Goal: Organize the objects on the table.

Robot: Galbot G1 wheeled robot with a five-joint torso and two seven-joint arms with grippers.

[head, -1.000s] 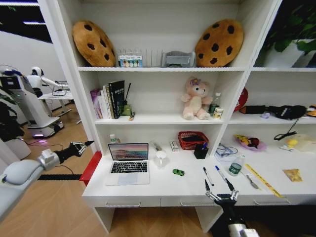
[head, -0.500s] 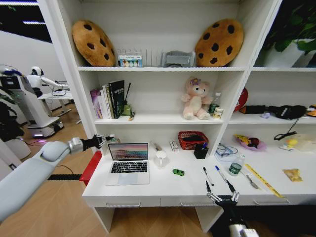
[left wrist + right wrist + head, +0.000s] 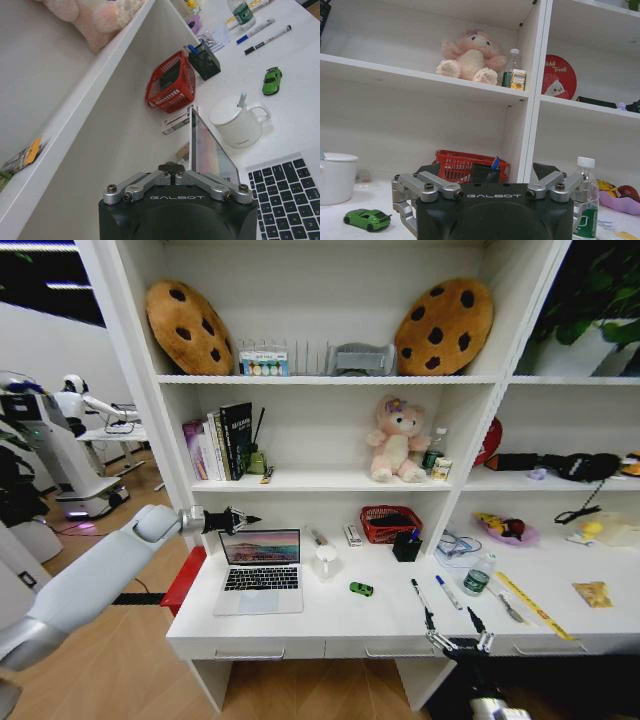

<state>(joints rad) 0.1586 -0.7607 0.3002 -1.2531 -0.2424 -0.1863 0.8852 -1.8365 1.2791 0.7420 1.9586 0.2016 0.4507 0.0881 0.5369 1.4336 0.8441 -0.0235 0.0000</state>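
- Left gripper (image 3: pixel 240 520): at the end of the extended white arm, level with the top edge of the thin silver laptop's (image 3: pixel 260 570) open screen and just above it. Its fingers appear drawn together to a point and grasp nothing; in the left wrist view the linkages fold inward, the dark fingertips closed together.
- Step in hand, as a judgement: the arm is lined up to close the laptop lid. To do this well, the fingers should press the top edge of the screen, from behind, and push it down slowly in an arc, so the base does not slide on the long white desk top (image 3: pixel 330 625).
- White lidded mug (image 3: pixel 325 561): stands just beside the laptop's right edge; the folding lid should clear it.
- Small green toy car (image 3: pixel 361 589): one, resting on the desk between the mug and the pens.
- Dark-capped pens (image 3: pixel 421 597): two, lying side by side near the front edge, well apart from the laptop.
- Clear plastic bottle with a green label (image 3: pixel 479 575): one, upright, right of the pens.
- Right gripper (image 3: pixel 458 638): at the desk's front edge, below the pens, fingers spread wide and empty.
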